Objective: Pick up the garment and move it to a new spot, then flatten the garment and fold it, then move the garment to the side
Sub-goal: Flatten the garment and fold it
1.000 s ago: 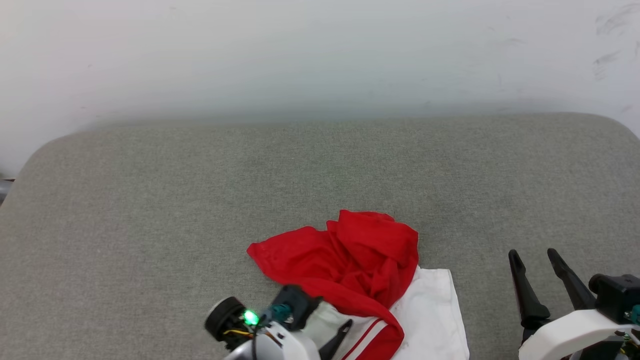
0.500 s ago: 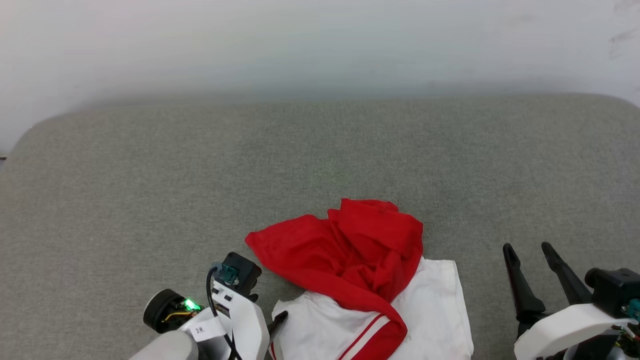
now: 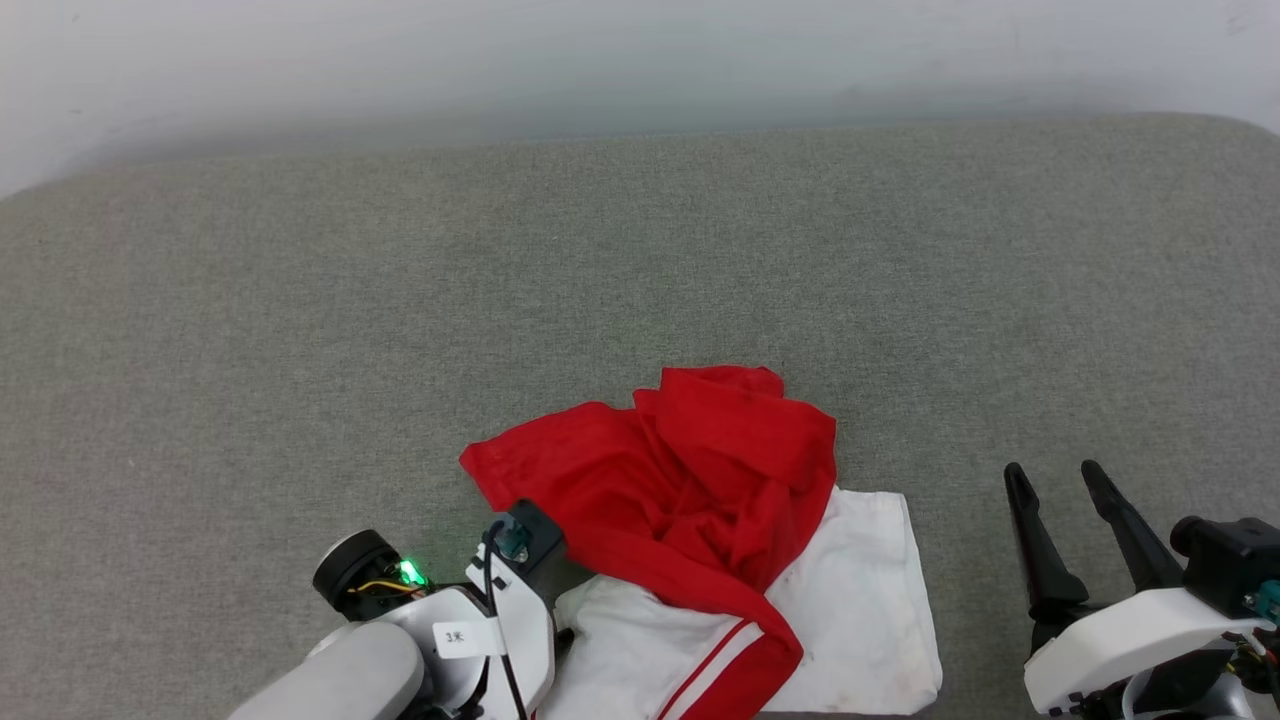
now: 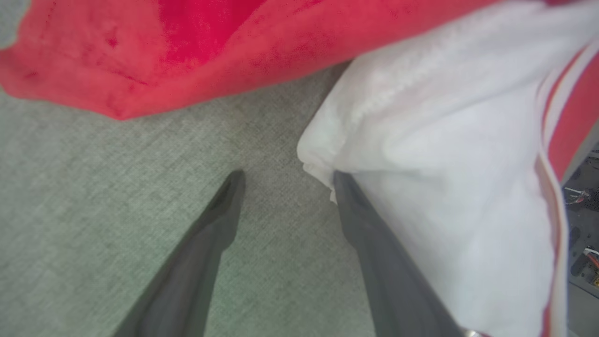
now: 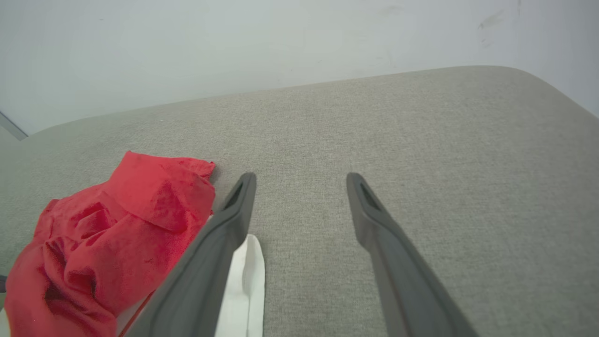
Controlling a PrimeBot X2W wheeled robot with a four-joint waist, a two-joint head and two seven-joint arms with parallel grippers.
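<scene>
A white label on the left forearm reads "3"; rest unclear.

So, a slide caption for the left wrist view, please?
Open left gripper at the white edge of the garment.

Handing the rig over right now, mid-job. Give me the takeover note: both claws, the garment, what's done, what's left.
The garment: a crumpled heap on the grey cushion, near its front edge, red cloth bunched over white.
The left claw: open, empty, low by the cushion, one finger at the edge of the white part.
The right claw: open, empty, apart from the garment, on its right.
Done: no flattening or folding shows.
Left: grip the garment, move it, flatten, fold, set aside.
</scene>
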